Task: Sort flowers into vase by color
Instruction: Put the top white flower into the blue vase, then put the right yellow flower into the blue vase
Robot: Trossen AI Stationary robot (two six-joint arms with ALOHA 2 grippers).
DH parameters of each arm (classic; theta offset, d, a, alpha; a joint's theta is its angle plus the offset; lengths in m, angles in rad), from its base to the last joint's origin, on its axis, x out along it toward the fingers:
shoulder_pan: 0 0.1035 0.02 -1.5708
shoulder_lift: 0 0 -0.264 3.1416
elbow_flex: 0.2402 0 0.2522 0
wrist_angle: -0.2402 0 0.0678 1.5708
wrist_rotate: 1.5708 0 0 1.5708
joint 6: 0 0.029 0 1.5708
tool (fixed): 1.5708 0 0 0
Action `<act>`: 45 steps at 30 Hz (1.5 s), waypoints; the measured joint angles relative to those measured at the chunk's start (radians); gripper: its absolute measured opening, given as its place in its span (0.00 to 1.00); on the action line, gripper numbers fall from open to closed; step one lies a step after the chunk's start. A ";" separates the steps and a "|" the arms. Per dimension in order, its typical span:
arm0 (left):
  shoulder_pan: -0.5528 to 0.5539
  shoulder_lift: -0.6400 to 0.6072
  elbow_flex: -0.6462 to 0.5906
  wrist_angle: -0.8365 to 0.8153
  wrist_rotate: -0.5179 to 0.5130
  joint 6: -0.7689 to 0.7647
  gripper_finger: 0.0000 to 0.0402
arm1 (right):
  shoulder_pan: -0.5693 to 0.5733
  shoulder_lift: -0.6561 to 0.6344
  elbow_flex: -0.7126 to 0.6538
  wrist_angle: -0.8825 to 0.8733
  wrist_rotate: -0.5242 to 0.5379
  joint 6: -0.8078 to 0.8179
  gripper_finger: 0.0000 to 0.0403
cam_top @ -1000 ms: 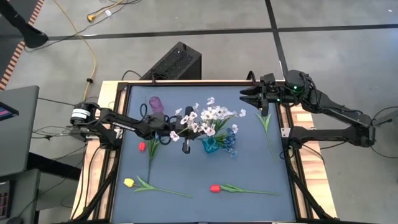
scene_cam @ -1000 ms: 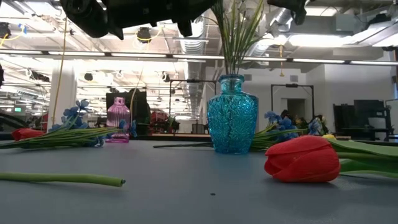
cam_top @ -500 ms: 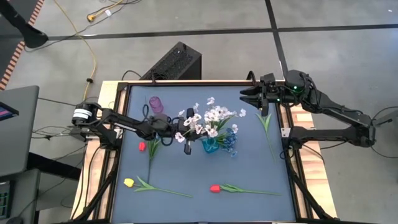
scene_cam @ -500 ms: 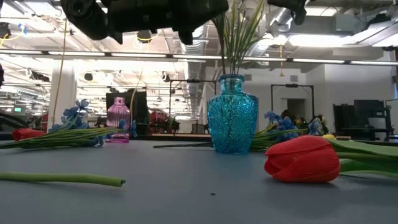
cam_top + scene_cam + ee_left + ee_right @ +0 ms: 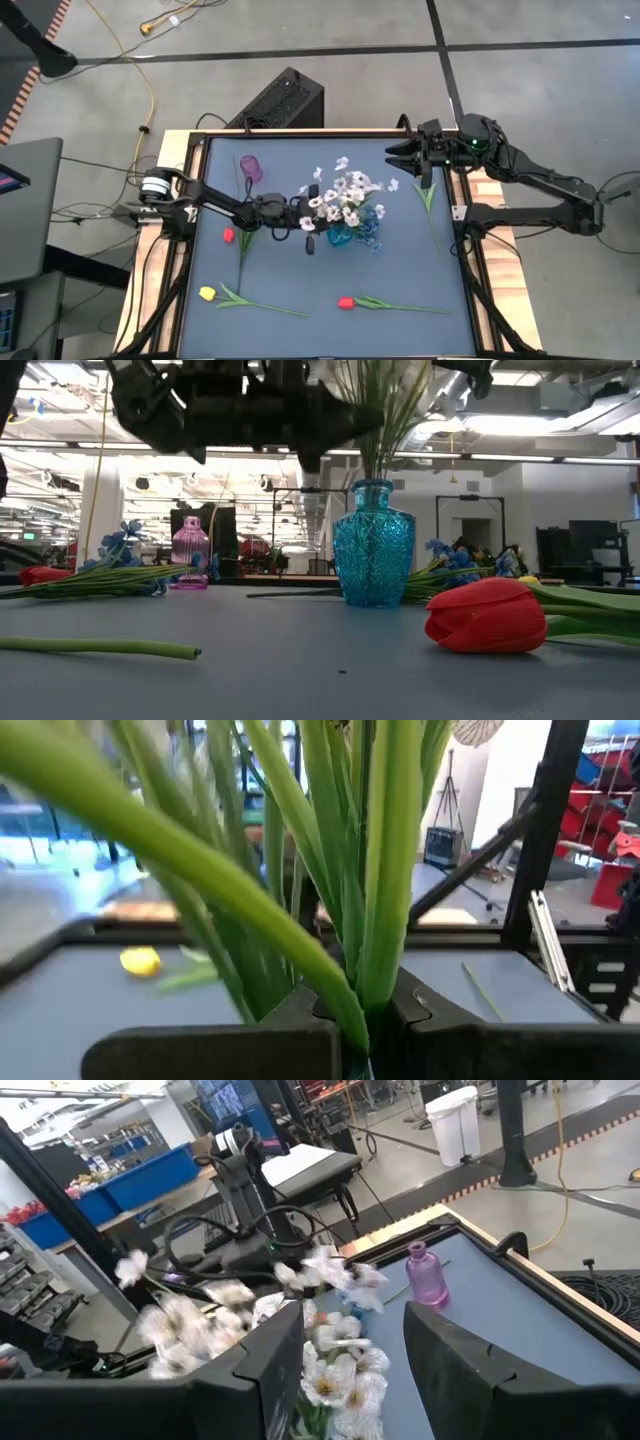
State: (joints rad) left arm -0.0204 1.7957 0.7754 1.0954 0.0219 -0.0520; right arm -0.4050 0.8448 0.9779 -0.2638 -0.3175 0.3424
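My left gripper (image 5: 312, 218) reaches in from the table's left and is shut on a bunch of white small-blossom flowers (image 5: 348, 190), right over the teal glass vase (image 5: 338, 236). In the low view the green stems (image 5: 374, 440) run down into the neck of the teal vase (image 5: 373, 545), with the left gripper (image 5: 250, 405) dark above. My right gripper (image 5: 400, 155) waits open near the table's far right corner, touching nothing. Blue sprigs (image 5: 373, 226) lie against the teal vase. A small pink vase (image 5: 250, 168) stands toward the far left. My left gripper pinches the white flowers' green stems (image 5: 372, 982) between its two fingers, coming level from the table's left and lying across them. Several stems sit in the hold together. They stand roughly upright, blossoms above the fingers, lower ends down in the teal vase's neck (image 5: 372, 488).
A red tulip (image 5: 228, 235) and a yellow tulip (image 5: 207, 293) lie on the left half, another red tulip (image 5: 345, 302) near the front middle, each with a long stem. A loose green stem (image 5: 430, 205) lies near the right edge. A raised frame (image 5: 190, 250) borders the table.
My left gripper has moved toward the table's right and a little down, closer to the teal vase, staying shut on the stems. The white blossoms have shifted right with it and now stand more directly over the vase.
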 joint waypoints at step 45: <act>0.081 -0.395 0.002 -0.856 0.201 -0.073 0.53 | 0.118 0.000 0.000 -0.183 0.119 0.055 0.50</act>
State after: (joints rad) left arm 0.0603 1.4003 0.7769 0.2398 0.2233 -0.1246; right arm -0.2871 0.8443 0.9783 -0.4465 -0.1988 0.3970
